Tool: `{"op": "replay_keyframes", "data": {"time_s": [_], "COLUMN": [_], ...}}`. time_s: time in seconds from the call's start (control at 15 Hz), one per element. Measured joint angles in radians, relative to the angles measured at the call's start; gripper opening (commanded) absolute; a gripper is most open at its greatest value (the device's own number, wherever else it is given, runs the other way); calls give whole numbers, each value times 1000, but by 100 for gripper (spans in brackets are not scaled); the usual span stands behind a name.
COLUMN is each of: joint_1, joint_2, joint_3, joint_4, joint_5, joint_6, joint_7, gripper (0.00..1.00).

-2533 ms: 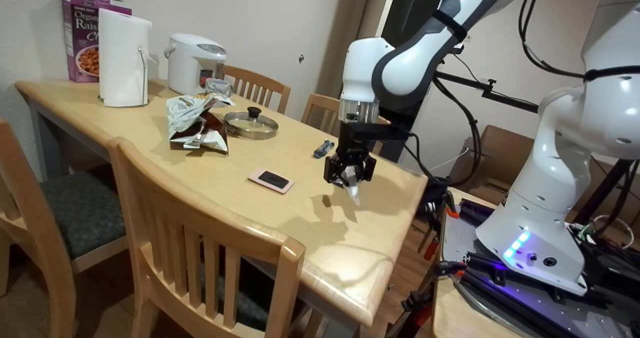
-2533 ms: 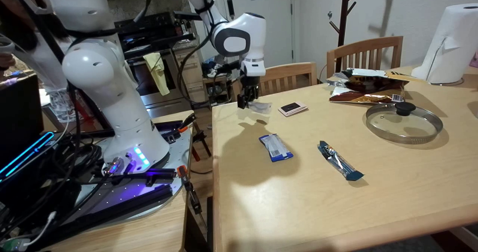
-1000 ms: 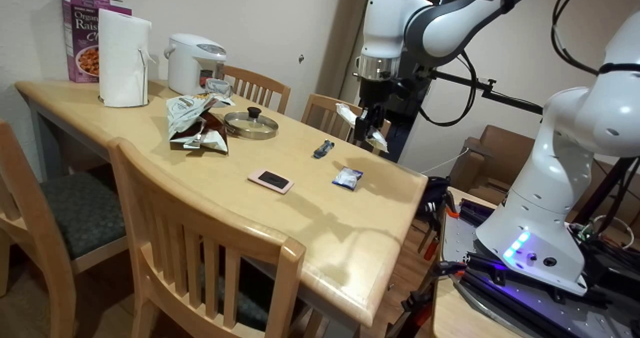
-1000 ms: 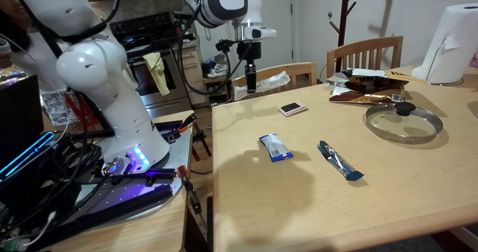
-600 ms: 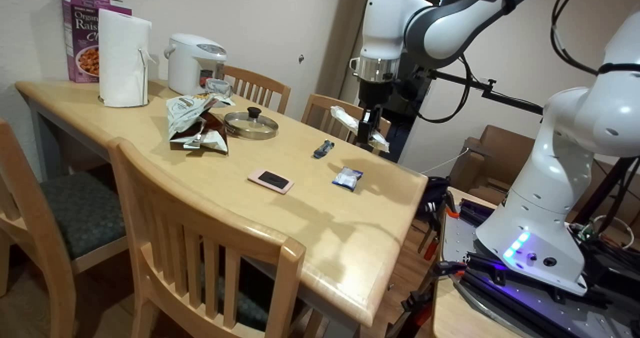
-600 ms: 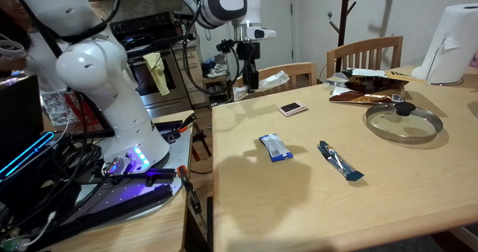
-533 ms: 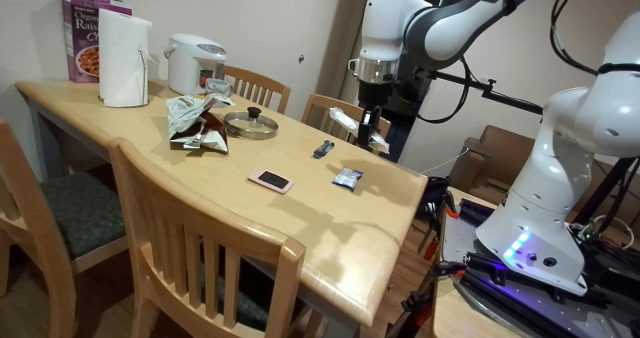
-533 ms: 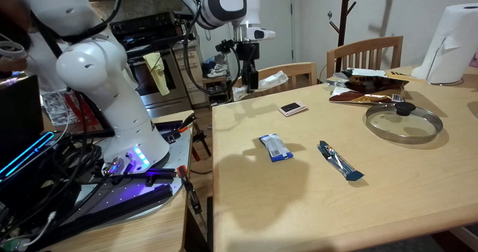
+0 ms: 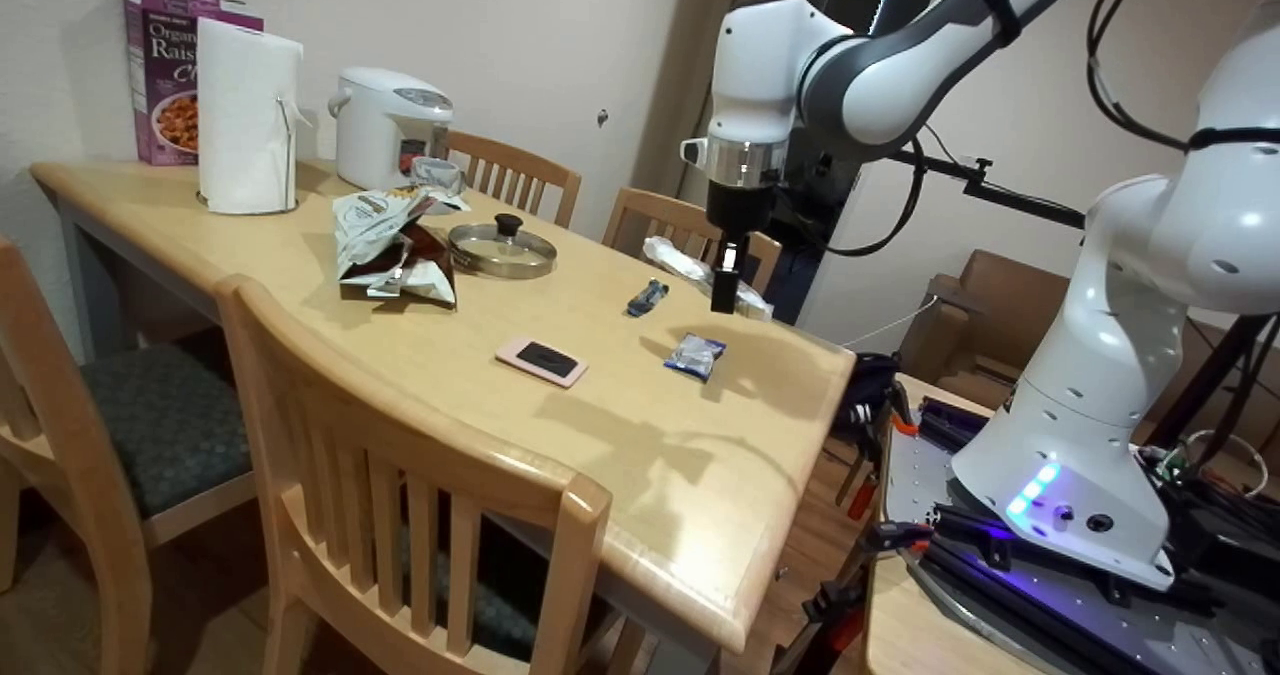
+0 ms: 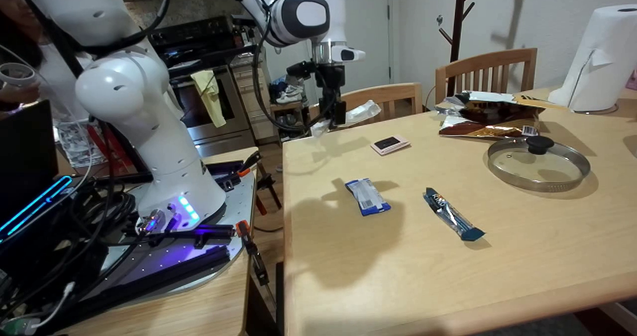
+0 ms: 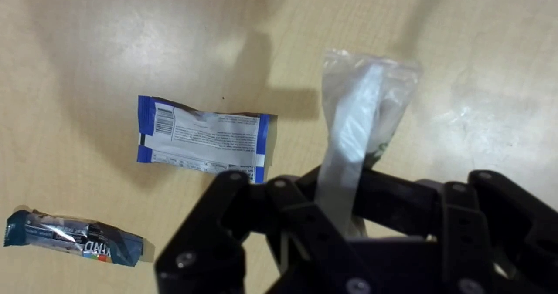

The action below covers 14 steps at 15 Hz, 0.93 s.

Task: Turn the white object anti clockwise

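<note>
The white object is a slim white strip inside clear, crinkled plastic. My gripper is shut on it near its middle, and the two ends stick out on either side of the fingers. It also shows in an exterior view, roughly level above the far table edge, apart from the tabletop, with my gripper across it. In the wrist view the white object extends upward from between the fingers of my gripper. Its part behind the gripper is hidden.
On the table lie a blue-white packet, a dark KIND bar, a pink card-like item, a glass lid and a foil bag. A paper roll and white kettle stand farther off.
Over the last 2.5 s my gripper has risen and turned with the white object, which pointed down and now lies crosswise. In the last half second it has come down slightly.
</note>
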<state>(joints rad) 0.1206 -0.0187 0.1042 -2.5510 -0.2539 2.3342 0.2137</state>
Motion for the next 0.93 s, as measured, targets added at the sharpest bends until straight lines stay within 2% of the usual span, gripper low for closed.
{"op": "replay_keyframes", "data": {"time_s": [0.4,0.93], "joint_1": [-1,3], "joint_2": [46,199], "joint_3": [-7,-6], "joint_4": [19,78], "joint_5": [0,7], "joint_6": [42,113], "joint_7": [-48,-80], "gripper": [0,0]}}
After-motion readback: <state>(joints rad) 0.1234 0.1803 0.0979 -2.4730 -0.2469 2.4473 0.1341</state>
